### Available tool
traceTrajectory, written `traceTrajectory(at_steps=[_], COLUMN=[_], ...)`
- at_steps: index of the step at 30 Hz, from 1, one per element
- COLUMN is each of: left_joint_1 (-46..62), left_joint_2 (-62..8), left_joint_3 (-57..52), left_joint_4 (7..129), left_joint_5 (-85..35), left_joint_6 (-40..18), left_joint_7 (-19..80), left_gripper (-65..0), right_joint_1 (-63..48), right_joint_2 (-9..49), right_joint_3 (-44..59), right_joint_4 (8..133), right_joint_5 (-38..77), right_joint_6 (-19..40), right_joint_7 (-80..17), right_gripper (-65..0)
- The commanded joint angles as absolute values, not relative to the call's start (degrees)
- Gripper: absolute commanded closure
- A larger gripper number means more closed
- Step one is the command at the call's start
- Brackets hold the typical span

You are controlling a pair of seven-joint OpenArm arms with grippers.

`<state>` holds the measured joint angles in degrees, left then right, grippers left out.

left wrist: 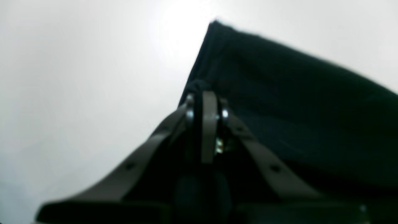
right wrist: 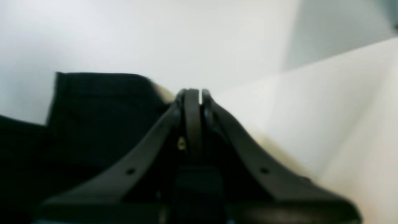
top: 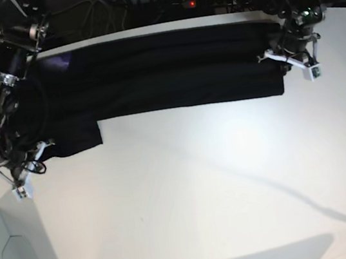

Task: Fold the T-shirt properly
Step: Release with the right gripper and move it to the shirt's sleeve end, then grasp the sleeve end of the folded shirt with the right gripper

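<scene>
The large black cloth T-shirt point(top: 158, 73) lay along the far side of the white table point(top: 202, 190) as a long band, its sides apparently already folded in lengthwise, with one sleeve-like flap point(top: 73, 136) jutting toward the near side at the right arm's end. No print showed.

The left claw point(left wrist: 206, 99) was closed at the shirt's edge near a corner, with dark cloth apparently bunched at its tips. The right claw point(right wrist: 194, 95) was also closed, sitting just beside the flap's corner; whether any cloth was caught between its jaws could not be told from the blurred wrist view.

By the look of it, the lengthwise folding was done. The crosswise folds, bringing one end of the band over the other into a compact rectangle, remained.
</scene>
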<state>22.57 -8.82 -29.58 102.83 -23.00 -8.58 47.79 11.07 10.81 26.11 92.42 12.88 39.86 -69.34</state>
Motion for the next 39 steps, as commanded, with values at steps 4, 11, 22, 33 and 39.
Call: traceTrajectory(at_steps=[4, 11, 22, 33, 39], left_joint_1=[22.55, 21.05, 21.05, 21.32, 21.23], left_joint_2=[-9.45, -9.45, -9.45, -8.31, -8.31], left_joint_3=[-29.93, -29.93, -29.93, -29.93, -29.93], left_joint_4=[103.69, 100.97, 99.91, 100.18, 100.26], left_joint_5=[-23.25, -23.25, -23.34, -23.34, -23.34], left_joint_6=[-8.40, -8.40, -8.40, -8.40, -8.40], left_joint_7=[46.90, 46.99, 46.99, 46.99, 46.99], left_gripper=[-0.4, -0.4, -0.5, -0.5, -0.5], right_joint_1=[6.64, 0.48, 10.15, 20.00, 23.60], right_joint_2=[9.89, 8.04, 9.19, 14.02, 17.19], right_joint_3=[26.07, 24.13, 24.84, 28.26, 28.53], right_joint_4=[103.78, 114.07, 97.45, 70.37, 58.07], right_joint_5=[13.32, 13.23, 13.23, 13.41, 13.41], right_joint_6=[40.00, 40.00, 40.00, 40.00, 40.00], right_joint_7=[-71.87, -73.45, -73.45, -64.66, -58.86], right_gripper=[0.0, 0.0, -26.7, -27.3, -27.3])
